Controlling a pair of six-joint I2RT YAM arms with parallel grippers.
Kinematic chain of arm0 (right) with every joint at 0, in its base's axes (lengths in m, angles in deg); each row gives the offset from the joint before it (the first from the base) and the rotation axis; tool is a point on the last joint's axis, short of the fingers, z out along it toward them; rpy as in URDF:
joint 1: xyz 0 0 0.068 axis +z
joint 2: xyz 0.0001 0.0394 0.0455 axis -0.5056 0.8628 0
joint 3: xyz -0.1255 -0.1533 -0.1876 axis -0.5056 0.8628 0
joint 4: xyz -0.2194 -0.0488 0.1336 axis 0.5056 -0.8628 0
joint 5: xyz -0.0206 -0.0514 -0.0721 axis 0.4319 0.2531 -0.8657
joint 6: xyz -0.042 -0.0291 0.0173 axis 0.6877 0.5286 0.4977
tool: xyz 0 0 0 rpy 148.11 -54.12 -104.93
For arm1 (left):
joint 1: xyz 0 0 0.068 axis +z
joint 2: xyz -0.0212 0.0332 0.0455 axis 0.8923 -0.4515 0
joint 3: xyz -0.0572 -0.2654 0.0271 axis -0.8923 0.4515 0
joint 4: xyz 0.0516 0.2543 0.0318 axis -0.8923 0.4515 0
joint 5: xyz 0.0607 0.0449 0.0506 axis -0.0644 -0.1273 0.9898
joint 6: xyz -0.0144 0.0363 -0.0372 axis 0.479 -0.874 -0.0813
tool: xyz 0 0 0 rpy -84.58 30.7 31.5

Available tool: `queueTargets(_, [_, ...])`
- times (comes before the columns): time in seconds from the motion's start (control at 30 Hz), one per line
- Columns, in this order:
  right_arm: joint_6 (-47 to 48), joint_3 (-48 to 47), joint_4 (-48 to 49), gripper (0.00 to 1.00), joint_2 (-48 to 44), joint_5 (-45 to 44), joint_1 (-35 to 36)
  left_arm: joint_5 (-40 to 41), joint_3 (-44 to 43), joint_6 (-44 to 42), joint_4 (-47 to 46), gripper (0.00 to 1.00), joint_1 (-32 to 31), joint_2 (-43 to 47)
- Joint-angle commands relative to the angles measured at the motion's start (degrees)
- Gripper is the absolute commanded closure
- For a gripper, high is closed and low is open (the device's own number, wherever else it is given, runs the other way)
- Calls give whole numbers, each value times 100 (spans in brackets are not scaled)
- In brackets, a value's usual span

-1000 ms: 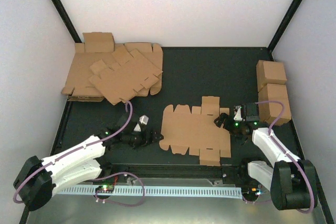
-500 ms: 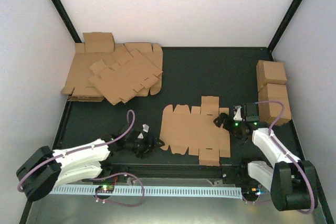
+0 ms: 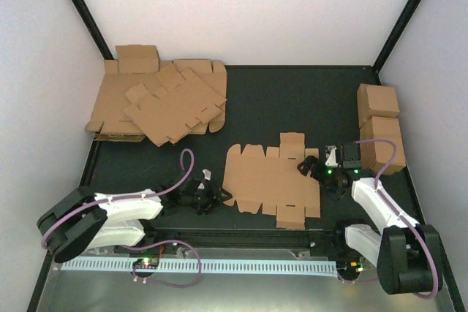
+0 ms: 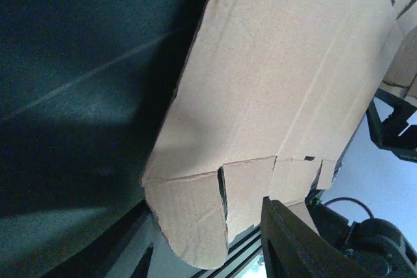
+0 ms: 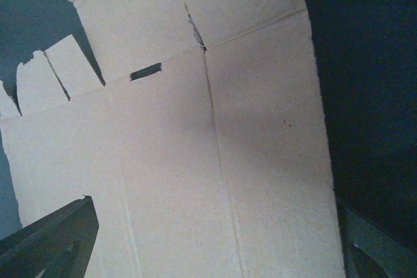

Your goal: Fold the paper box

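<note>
The paper box (image 3: 270,180) lies as a flat brown die-cut sheet in the middle of the dark table. My left gripper (image 3: 218,199) is low at the sheet's near-left corner. In the left wrist view a rounded corner flap (image 4: 189,219) sits between its two dark fingers (image 4: 293,242), which stand apart, and the sheet's edge looks slightly raised. My right gripper (image 3: 313,169) hovers over the sheet's right edge. In the right wrist view it stands wide open above a creased panel (image 5: 215,161), with nothing gripped.
A heap of overlapping cardboard sheets (image 3: 161,104) fills the back left corner. Two brown cardboard cuboids (image 3: 378,101) (image 3: 384,145) stand along the right wall, close behind the right arm. A perforated rail (image 3: 219,264) runs along the near edge.
My left arm has come down and a little right to the sheet's near-left corner, and its jaws have narrowed. The right arm and the sheet have stayed put.
</note>
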Motion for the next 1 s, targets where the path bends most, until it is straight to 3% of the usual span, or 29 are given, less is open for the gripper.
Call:
queueTargets(0.0, [-26, -232, 2, 0, 8, 83, 25, 359, -364, -269, 142, 60, -25, 195])
queueTargets(0.13, [-36, -225, 22, 0, -9, 91, 29, 1001, -589, -673, 1010, 81, -23, 828])
queueTargets(0.2, [-22, -216, 55, 0, 11, 122, 28, 1172, -546, -823, 1063, 97, -12, 1108])
queueTargets(0.53, [540, -426, 413, 3, 440, 1232, 26, 2333, -1205, -2233, 2871, 98, 55, 2014])
queueTargets(0.6, [612, -469, 527, 8, 591, 1438, 30, 2421, -1227, -2449, 2903, 98, 55, 2139])
queueTargets(0.97, [874, -867, 781, 13, 1646, 1471, 191, 2295, -1140, -2786, 2802, 98, 63, 2210])
